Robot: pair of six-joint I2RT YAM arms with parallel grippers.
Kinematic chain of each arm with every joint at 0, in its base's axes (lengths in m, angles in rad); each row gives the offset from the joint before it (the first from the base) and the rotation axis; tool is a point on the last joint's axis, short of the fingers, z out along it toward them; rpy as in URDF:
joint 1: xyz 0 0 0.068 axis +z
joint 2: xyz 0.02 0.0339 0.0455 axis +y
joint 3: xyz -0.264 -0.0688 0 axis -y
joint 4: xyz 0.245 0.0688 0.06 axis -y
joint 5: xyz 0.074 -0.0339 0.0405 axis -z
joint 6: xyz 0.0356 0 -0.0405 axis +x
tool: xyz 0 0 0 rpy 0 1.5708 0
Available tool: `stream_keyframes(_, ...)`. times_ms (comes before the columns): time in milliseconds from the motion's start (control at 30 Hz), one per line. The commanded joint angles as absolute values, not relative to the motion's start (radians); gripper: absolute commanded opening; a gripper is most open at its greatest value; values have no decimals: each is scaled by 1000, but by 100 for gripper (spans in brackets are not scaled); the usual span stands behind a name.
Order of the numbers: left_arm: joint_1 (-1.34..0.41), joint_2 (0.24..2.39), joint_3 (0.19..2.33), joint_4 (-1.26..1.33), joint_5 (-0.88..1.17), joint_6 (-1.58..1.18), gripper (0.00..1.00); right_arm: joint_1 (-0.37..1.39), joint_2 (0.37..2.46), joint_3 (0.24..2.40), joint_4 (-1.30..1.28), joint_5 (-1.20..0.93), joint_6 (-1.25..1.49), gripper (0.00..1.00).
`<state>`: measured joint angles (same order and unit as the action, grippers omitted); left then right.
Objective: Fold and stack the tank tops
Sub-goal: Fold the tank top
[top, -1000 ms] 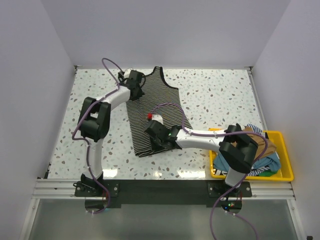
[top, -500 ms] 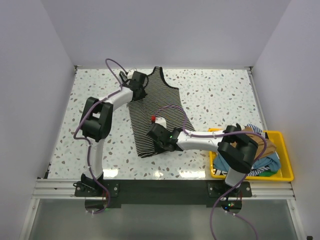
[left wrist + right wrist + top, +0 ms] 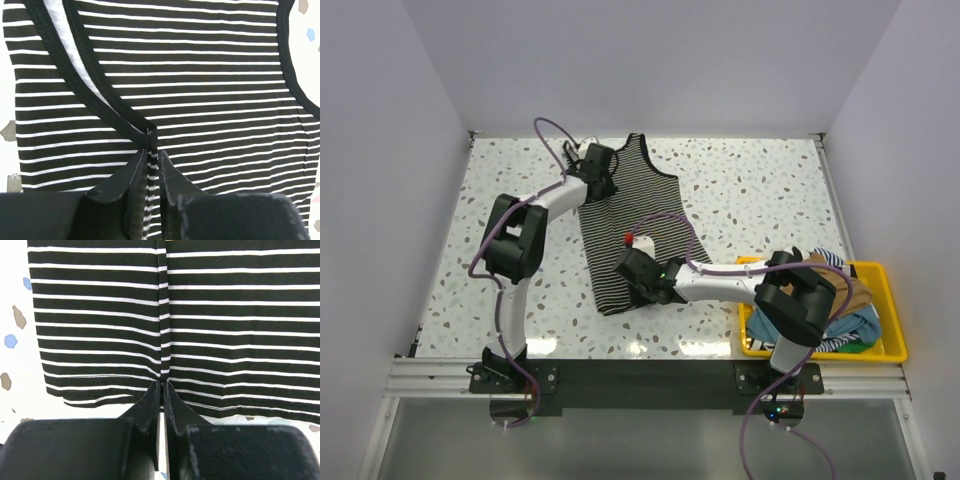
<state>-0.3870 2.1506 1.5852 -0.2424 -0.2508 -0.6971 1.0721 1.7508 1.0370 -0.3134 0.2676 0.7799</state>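
Just now loosening the left gripper (image 3: 151, 151) at the bottom of the black-trimmed opening of the striped tank top (image 3: 605, 250). Shut tight a moment ago, now a little apart, with a strip of cloth in the gap. Hard to tell if pinching or letting go. Keeps the right gripper (image 3: 162, 384) squeezed together on the near hem. Has pulled the top a bit straighter, flat in the middle of the table (image 3: 750, 190). Probably means laid out and ready, with no fold made yet. From above, cannot see either set of fingers. Cannot count the other tops (image 3: 840, 325), heaped in the yellow bin (image 3: 892, 300) at the near right.
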Motion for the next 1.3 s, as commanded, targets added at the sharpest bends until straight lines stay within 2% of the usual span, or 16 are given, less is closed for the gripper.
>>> stream_keyframes(0, -390, 2158, 1566, -179, -241, -672, 21, 1072, 1715, 1028, -291, 296, 801, 0)
stream_keyframes(233, -390, 2146, 1537, -132, -219, -660, 30, 1072, 1695, 1020, -311, 324, 810, 0)
stream_keyframes(333, -390, 2135, 1532, -111, -210, -654, 33, 1078, 1677, 1023, -327, 340, 808, 9)
stream_keyframes(433, -390, 2122, 1537, -89, -198, -644, 39, 1098, 1652, 1040, -360, 391, 808, 25)
stream_keyframes(467, -388, 2118, 1539, -84, -195, -638, 40, 1106, 1645, 1052, -368, 405, 808, 27)
stream_keyframes(667, -387, 2094, 1597, -113, -199, -623, 50, 1160, 1632, 1117, -429, 500, 795, 33)
stream_keyframes(733, -385, 2068, 1592, -147, -224, -641, 50, 1173, 1646, 1134, -422, 502, 766, 32)
stream_keyframes(800, -384, 2043, 1557, -175, -244, -678, 45, 1177, 1680, 1161, -414, 489, 747, 32)
stream_keyframes(833, -379, 2019, 1540, -181, -250, -690, 42, 1177, 1695, 1170, -407, 480, 730, 28)
stream_keyframes(933, -367, 1987, 1465, -169, -226, -726, 22, 1177, 1764, 1193, -385, 450, 693, 22)
stream_keyframes(1033, -364, 1991, 1418, -140, -181, -724, 10, 1177, 1818, 1201, -355, 442, 661, 20)
stream_keyframes(1167, -362, 2034, 1397, -130, -160, -716, 3, 1177, 1873, 1216, -313, 410, 620, 19)
stream_keyframes(1267, -359, 2068, 1397, -141, -167, -715, 1, 1181, 1910, 1223, -290, 362, 615, 18)
